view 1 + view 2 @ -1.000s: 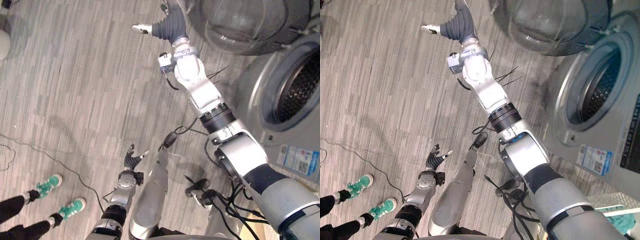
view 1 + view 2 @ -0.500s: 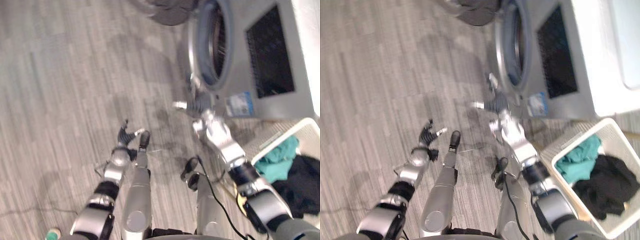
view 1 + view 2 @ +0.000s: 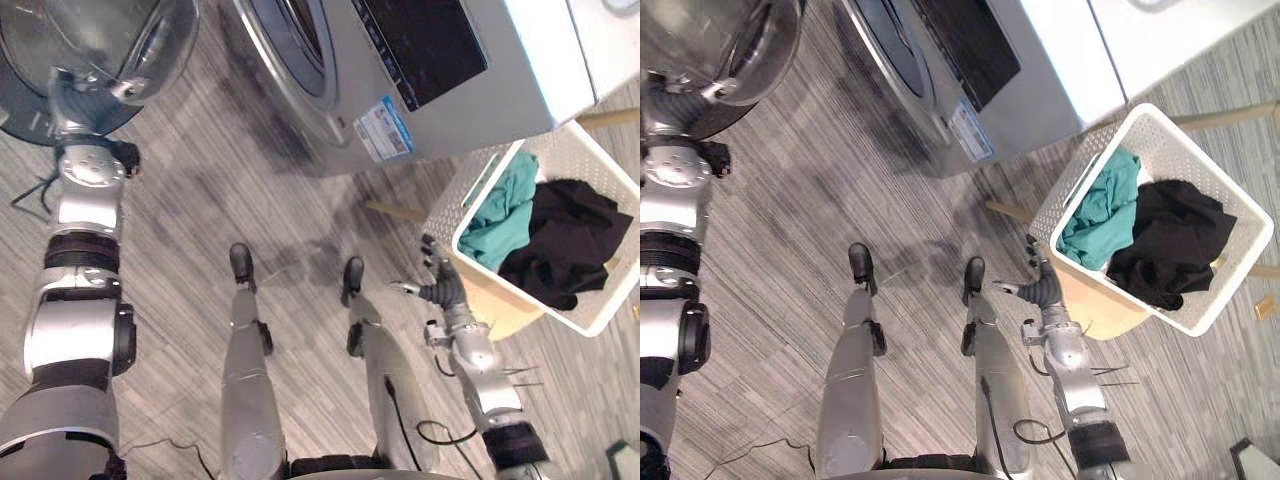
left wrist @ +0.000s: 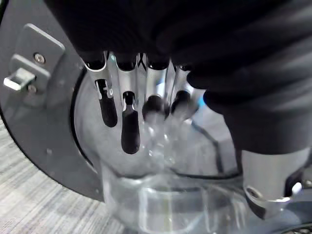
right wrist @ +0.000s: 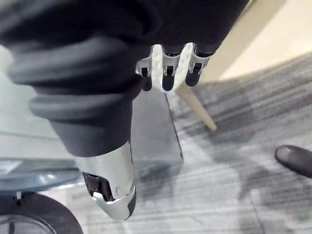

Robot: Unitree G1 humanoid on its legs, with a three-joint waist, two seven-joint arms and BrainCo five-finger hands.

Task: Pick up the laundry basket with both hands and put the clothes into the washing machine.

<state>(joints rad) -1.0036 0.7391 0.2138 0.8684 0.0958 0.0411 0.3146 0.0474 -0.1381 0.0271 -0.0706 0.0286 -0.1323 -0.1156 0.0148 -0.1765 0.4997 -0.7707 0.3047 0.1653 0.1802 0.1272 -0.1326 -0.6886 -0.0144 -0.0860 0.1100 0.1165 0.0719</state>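
The white laundry basket [image 3: 1237,278] stands on a light wooden stool [image 3: 495,312] to the right of the washing machine [image 3: 450,60]. In it lie a teal garment [image 3: 1095,212] and a black garment [image 3: 1167,243]. My right hand [image 3: 438,290] hangs low just left of the basket, open with spread fingers [image 5: 168,68], touching nothing. My left hand [image 3: 68,105] is at the far left. Its straight fingers [image 4: 129,122] lie against the glass of the machine's open door [image 3: 95,45]. The drum opening [image 3: 295,30] is at the top.
The stool's wooden legs [image 3: 392,211] stick out towards the machine. Grey plank floor [image 3: 190,210] lies between the open door and the basket. The swung-out door takes up the upper left corner.
The whole view has swung round, so the camera moved. The right hand, near the machine front before, now hangs by the basket. The left hand is now at the door glass.
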